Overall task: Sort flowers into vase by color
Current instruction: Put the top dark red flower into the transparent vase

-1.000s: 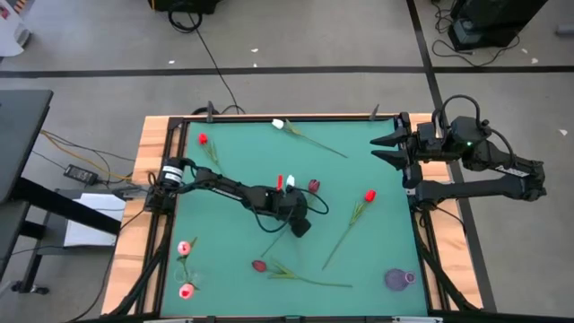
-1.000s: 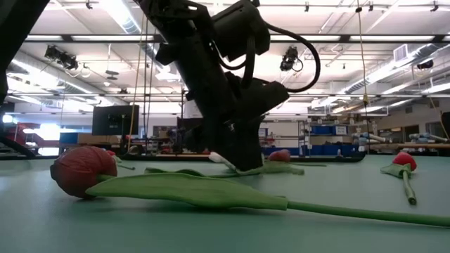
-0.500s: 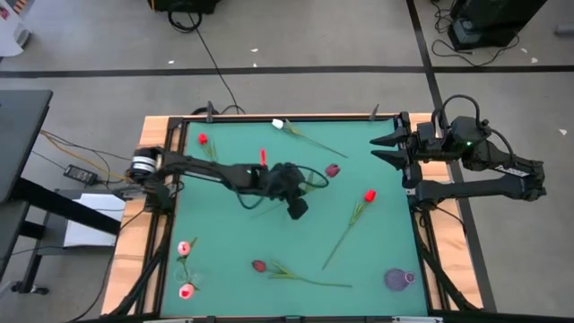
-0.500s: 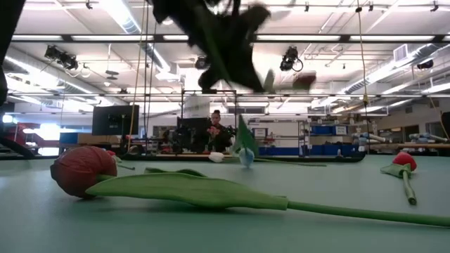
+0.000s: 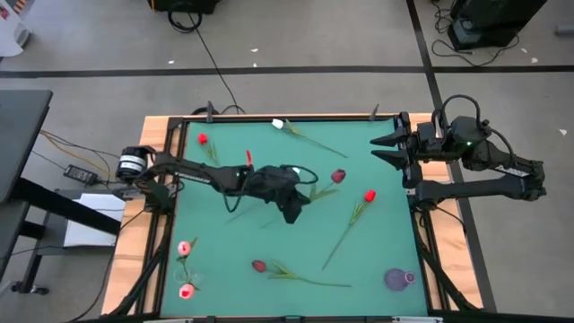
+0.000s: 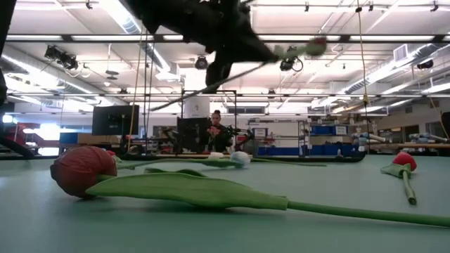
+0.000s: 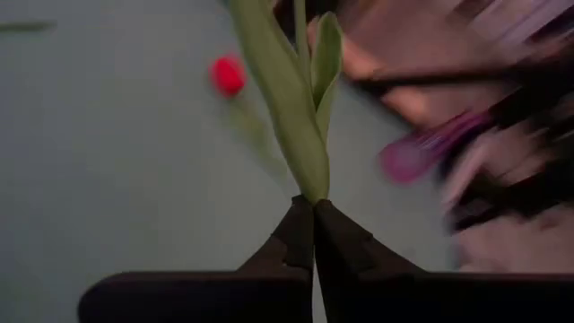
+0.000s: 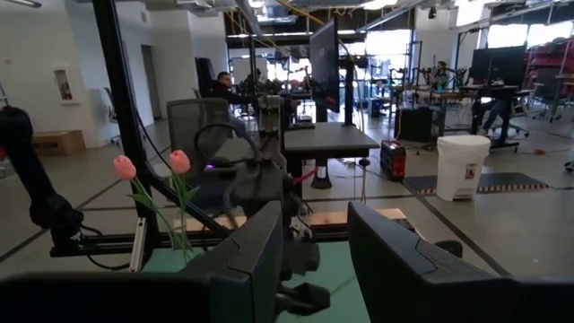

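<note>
Matt green table mat [image 5: 224, 242], pale wooden table frame [image 5: 152, 144]

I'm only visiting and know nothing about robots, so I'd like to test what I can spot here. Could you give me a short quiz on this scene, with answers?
1. True or false: the left claw is shut on the green stalk of a dark red tulip, holding it off the table.
2. Where is the purple vase? A) in the left claw. B) on the table, in a corner on the right arm's side. C) on the floor.
3. How many pink tulips stand in the clear vase?

Key: 1 true; 2 B; 3 two.
</note>
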You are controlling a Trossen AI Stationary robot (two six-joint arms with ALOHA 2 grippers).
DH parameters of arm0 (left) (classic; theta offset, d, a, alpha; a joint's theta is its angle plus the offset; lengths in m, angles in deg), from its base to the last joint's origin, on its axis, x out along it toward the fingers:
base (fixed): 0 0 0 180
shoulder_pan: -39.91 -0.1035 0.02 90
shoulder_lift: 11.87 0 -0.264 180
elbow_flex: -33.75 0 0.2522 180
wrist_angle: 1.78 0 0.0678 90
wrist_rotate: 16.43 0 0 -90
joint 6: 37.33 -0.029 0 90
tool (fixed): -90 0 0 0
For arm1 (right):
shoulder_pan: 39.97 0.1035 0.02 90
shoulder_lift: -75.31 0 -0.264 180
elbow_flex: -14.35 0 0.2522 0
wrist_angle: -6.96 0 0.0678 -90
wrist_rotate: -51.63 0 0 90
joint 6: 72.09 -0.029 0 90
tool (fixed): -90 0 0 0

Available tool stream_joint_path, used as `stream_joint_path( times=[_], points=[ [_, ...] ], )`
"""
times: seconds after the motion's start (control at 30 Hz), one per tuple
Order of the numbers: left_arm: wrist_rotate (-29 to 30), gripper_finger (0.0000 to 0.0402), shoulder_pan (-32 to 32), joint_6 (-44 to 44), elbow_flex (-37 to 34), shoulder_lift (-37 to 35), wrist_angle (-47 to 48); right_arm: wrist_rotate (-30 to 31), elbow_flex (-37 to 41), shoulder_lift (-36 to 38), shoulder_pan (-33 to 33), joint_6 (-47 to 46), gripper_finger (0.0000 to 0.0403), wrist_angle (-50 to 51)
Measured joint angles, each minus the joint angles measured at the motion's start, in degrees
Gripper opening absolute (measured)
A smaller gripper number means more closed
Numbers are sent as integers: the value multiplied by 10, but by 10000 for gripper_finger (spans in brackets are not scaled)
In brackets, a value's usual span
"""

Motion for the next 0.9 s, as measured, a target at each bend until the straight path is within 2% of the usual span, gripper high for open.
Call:
stream_joint_path(
  times=[0.13, 0.23, 0.37, 0.57, 0.9],
  points=[
    [-37, 6, -6, 6, -38, -12, -158, 0, 0, 0, 0, 0, 137, 0],
    [-42, 2, -16, -4, -67, -35, -268, 0, 0, 0, 0, 0, 137, 0],
    [-42, 1, -31, -48, -117, -87, -363, 0, 0, 0, 0, 0, 137, 0],
    [-54, 0, -39, -164, -220, -209, -411, 0, 0, 0, 0, 0, 137, 0],
    [-140, 0, -15, -177, -383, -425, -411, 0, 0, 0, 0, 0, 137, 0]
  ],
)
